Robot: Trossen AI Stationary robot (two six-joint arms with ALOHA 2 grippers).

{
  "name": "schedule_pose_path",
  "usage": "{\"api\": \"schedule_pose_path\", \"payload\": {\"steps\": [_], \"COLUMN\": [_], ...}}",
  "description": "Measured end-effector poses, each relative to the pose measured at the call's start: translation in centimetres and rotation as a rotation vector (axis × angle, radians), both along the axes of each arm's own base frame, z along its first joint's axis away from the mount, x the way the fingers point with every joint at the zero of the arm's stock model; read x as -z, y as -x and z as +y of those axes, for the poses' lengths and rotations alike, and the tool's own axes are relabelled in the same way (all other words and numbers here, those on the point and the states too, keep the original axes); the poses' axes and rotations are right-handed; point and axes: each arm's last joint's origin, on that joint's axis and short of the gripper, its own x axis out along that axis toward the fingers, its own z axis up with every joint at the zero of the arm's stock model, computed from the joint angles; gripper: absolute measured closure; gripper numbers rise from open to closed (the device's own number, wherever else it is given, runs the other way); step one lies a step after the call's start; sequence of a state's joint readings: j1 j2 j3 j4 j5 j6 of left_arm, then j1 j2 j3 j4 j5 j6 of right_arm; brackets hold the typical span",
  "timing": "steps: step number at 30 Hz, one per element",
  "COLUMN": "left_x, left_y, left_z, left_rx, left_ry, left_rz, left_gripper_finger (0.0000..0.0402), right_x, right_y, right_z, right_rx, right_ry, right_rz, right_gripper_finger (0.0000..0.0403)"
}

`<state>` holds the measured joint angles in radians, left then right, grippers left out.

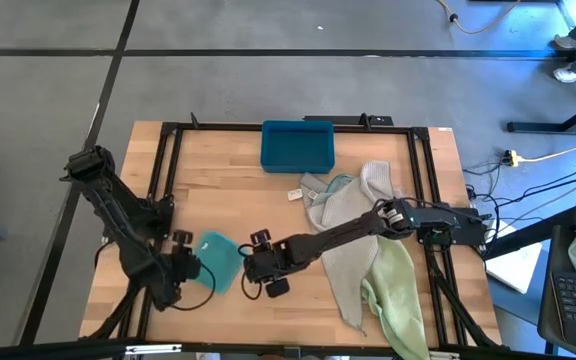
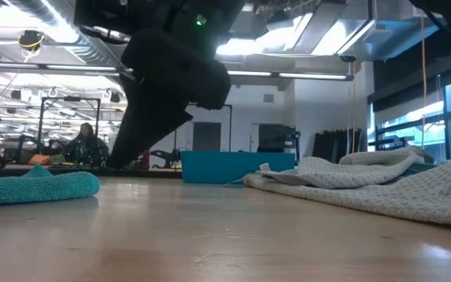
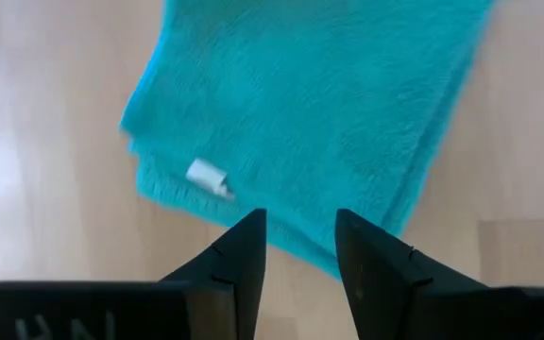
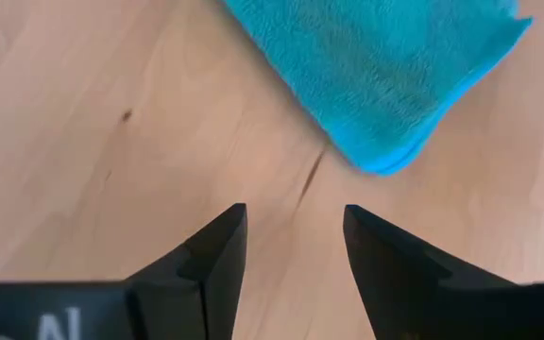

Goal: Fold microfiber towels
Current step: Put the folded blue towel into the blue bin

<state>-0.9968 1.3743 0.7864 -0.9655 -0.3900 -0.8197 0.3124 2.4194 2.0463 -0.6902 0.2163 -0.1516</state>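
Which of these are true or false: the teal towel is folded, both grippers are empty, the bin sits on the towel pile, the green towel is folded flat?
1. The teal towel lies folded between the two grippers. True.
2. The left gripper and right gripper are open and hold nothing. True.
3. The bin sits on the towel pile. False: it stands on bare table, apart from the pile.
4. The green towel is folded flat. False: it lies crumpled, draped toward the table's edge.
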Motion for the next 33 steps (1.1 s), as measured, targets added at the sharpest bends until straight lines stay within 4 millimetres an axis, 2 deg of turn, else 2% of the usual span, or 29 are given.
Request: {"api": "schedule_pose_path", "payload": {"steps": [8,19,24,33], "left_x": [0.0,1.4,2.3,2.2], "left_y": [-1.2,-2.8,-2.6,-2.1], "left_z": [0.3,-1.4,-1.9,-2.6], "left_rx": [0.112,0.217,0.295,0.344], "left_ry": [-0.007,0.057,0.009,0.009], "left_rz": [0.020,-0.007,0.031,0.025], "left_gripper_finger": [0.0280,0.0280,0.0280,0.0280], "right_x": [1.4,1.9,1.9,1.9], "right_y": [0.8,1.9,2.3,2.7], "right_z": [0.2,2.2,2.7,2.7], "right_rx": [0.057,0.081,0.094,0.134], "right_ry": [-0.019,-0.039,-0.038,-0.043], "right_rz": [0.052,0.085,0.107,0.138], "right_gripper_finger": [0.0221,0.0226,0.0246,0.0279]}}
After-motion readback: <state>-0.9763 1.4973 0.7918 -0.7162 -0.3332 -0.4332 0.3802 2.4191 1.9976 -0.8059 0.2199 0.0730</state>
